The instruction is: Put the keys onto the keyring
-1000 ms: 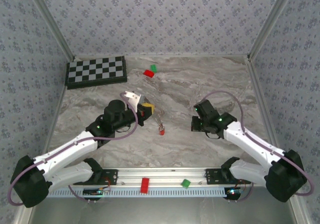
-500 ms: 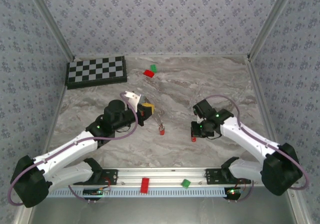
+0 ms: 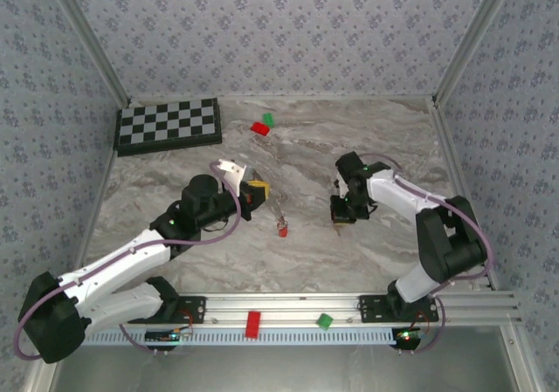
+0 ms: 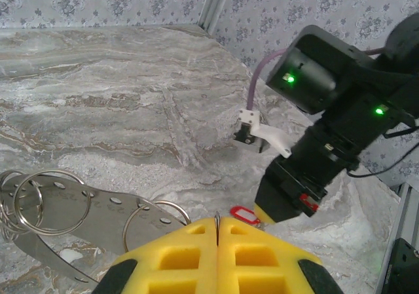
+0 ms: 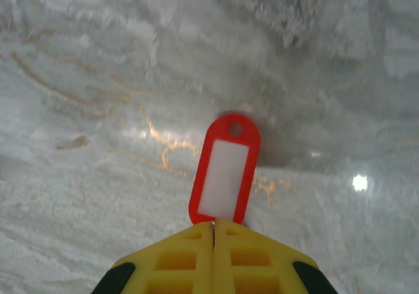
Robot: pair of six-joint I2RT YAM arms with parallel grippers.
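Observation:
A key [image 5: 224, 169], with a red plastic head and a white label window, sticks out of my shut right gripper [image 5: 214, 225] just above the marble. The left wrist view has that gripper [image 4: 265, 209] close ahead, with a red key [image 4: 243, 213] at its yellow tip. My left gripper [image 4: 217, 220] is shut on a thin silver ring of the keyring [image 4: 65, 205], a grey holed band with several rings lying to its left. From above, the left gripper [image 3: 259, 191] points right and the right gripper [image 3: 339, 217] points down at the table. Another red key [image 3: 282, 229] sits between them; whether it is attached is unclear.
A checkerboard [image 3: 168, 126] lies at the back left. A red block [image 3: 259, 128] and a green block [image 3: 268, 120] sit at the back centre. On the front rail rest a red block [image 3: 253, 322] and a green block [image 3: 324, 321].
My right arm has folded back and its gripper has turned and come lower, carrying the red key. The left arm has stayed still.

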